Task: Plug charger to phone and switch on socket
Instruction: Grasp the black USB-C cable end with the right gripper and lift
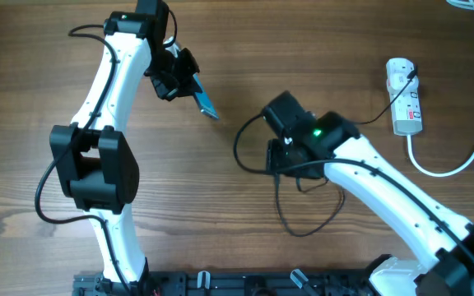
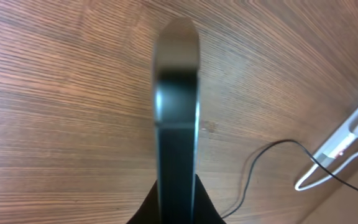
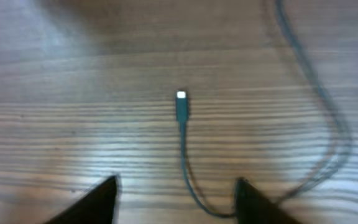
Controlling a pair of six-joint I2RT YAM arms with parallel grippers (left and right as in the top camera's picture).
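My left gripper (image 1: 183, 78) is shut on the phone (image 1: 206, 100), holding it on edge above the table; its teal screen shows in the overhead view. In the left wrist view the phone (image 2: 176, 112) stands edge-on between the jaws (image 2: 178, 208). The charger is a thin black cable (image 1: 290, 215) looping under the right arm and running to the socket (image 1: 405, 95), a white power strip at the far right. In the right wrist view the connector (image 3: 181, 104) lies on the table ahead of my open right gripper (image 3: 176, 196), with the cable (image 3: 188, 174) passing between the fingers.
The socket's thick white cord (image 1: 459, 164) loops off the right edge of the table. The socket also shows in the left wrist view (image 2: 353, 134) at the right edge. The wooden table (image 1: 220, 205) carries nothing else.
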